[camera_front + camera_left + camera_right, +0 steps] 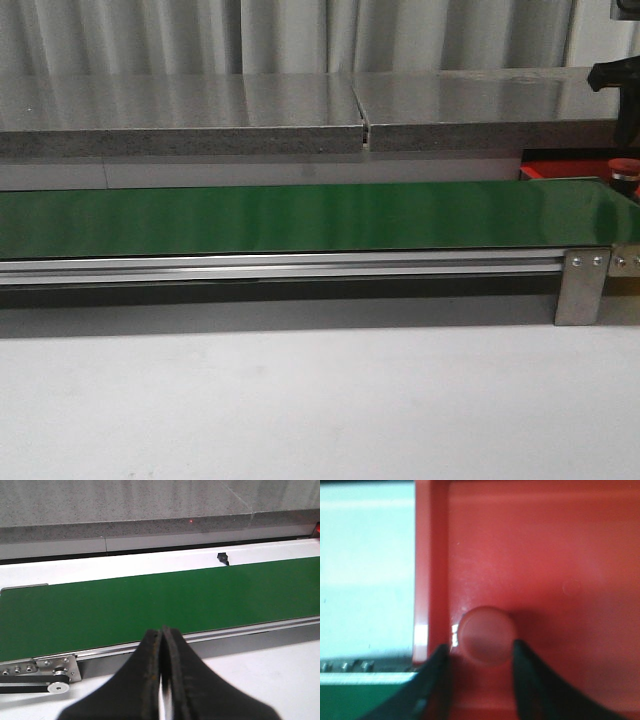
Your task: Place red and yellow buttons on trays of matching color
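Note:
A red button (487, 635) with a domed cap sits on the red tray (545, 545), close to the tray's rim (431, 580). My right gripper (480, 650) is open, with one finger on each side of the button. In the front view the button (625, 167) stands on the tray (560, 170) at the far right behind the belt, and the right gripper (615, 75) hangs above it, partly cut off. My left gripper (162, 630) is shut and empty, over the near side of the belt. No yellow button or yellow tray is in view.
The long dark green belt (300, 215) runs across the table on an aluminium frame (280, 268) with a metal bracket (582, 285). A grey stone ledge (180, 125) lies behind it. White tabletop (300, 400) lies in front.

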